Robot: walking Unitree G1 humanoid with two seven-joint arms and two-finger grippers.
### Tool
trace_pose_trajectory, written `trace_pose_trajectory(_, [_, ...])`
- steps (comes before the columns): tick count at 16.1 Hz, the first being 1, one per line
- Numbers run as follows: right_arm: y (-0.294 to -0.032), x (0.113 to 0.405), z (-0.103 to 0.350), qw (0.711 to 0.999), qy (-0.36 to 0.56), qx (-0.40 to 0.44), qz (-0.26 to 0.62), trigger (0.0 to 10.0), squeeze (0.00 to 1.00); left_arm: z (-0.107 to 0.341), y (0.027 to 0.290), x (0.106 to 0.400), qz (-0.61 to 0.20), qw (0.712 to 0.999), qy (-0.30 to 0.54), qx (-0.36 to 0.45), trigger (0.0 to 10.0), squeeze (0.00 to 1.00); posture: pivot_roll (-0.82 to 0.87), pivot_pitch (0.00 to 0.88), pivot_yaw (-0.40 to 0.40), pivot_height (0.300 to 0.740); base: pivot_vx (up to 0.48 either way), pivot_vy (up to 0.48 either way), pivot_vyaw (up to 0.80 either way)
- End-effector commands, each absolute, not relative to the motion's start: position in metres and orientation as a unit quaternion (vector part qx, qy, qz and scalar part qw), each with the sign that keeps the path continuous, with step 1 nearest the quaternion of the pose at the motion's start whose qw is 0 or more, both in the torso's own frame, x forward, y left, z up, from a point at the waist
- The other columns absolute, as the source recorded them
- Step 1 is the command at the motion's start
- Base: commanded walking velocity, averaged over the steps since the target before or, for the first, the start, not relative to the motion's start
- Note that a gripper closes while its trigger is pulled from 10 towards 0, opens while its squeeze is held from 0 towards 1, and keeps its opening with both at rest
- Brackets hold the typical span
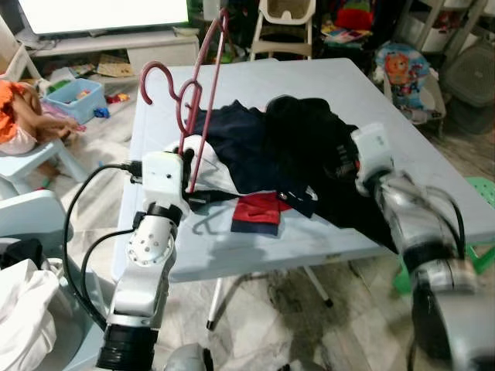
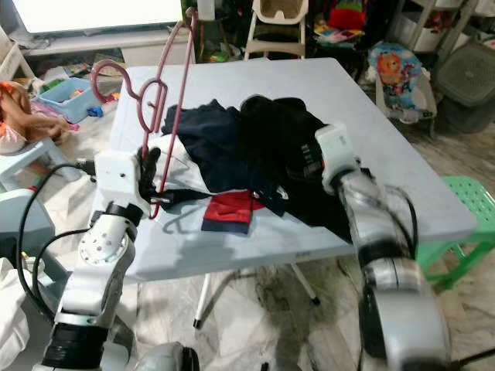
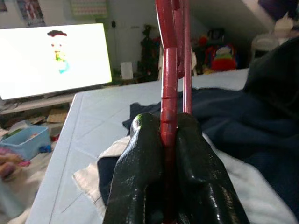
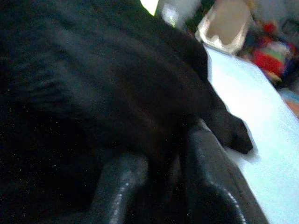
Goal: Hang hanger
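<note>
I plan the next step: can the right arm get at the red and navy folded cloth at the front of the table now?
Probably not at once. The right gripper is pressed into the black garment; the red and navy folded cloth lies nearer the left gripper.

You were looking at a lived-in family home: a folding table (image 1: 178, 255) heaped with clothes (image 1: 294, 147), a lit television (image 3: 51, 58) beyond its far edge, a child's high chair (image 1: 285, 27) beside that, and a toy-filled blue bin (image 1: 73, 99) on the floor off the table's left side.
</note>
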State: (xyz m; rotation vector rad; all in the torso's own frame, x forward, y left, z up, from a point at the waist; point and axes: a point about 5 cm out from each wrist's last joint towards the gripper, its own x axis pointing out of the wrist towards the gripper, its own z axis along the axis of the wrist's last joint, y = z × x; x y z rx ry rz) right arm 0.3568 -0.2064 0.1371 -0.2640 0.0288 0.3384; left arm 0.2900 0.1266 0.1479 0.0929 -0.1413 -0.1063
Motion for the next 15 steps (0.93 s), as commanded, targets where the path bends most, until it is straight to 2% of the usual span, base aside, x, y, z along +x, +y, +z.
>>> trace_pose_trajectory(1, [-0.2, 0.35, 0.161, 0.97, -0.053, -0.115, 0.207, 10.0, 1.0, 0.148, 0.126, 0.292, -0.053, 0.995, -0.065, 0.052, 10.0, 0.0, 0.0, 0.0, -0.016, 0.74, 0.0, 0.0, 0.0])
trace_pose_trajectory(3, [-0.204, 0.328, 0.158, 0.963, -0.065, -0.125, 0.229, 10.0, 1.0, 0.144, 0.13, 0.292, -0.04, 0.996, -0.056, 0.061, 10.0, 0.0, -0.01, 0.0, -0.007, 0.74, 0.0, 0.0, 0.0])
trace_pose_trajectory(6, [-0.209, 0.308, 0.164, 0.977, -0.109, -0.07, 0.167, 10.0, 1.0, 0.143, 0.127, 0.291, -0.035, 0.995, -0.062, 0.072, 10.0, 0.0, -0.02, 0.0, -0.011, 0.74, 0.0, 0.0, 0.0])
trace_pose_trajectory(12, [-0.191, 0.299, 0.176, 0.983, -0.127, -0.016, 0.128, 10.0, 1.0, 0.143, 0.127, 0.289, -0.043, 0.994, -0.062, 0.08, 10.0, 0.0, -0.01, 0.0, -0.005, 0.74, 0.0, 0.0, 0.0])
trace_pose_trajectory(13, [-0.189, 0.299, 0.177, 0.985, -0.125, -0.014, 0.121, 10.0, 0.0, 0.144, 0.128, 0.29, -0.042, 0.994, -0.064, 0.08, 10.0, 0.0, -0.01, 0.0, -0.004, 0.74, 0.0, 0.0, 0.0])
trace_pose_trajectory(15, [-0.188, 0.301, 0.18, 0.987, -0.124, -0.009, 0.105, 10.0, 0.0, 0.144, 0.127, 0.289, -0.041, 0.994, -0.064, 0.079, 10.0, 0.0, -0.01, 0.0, -0.004, 0.74, -0.133, 0.0, 0.0])
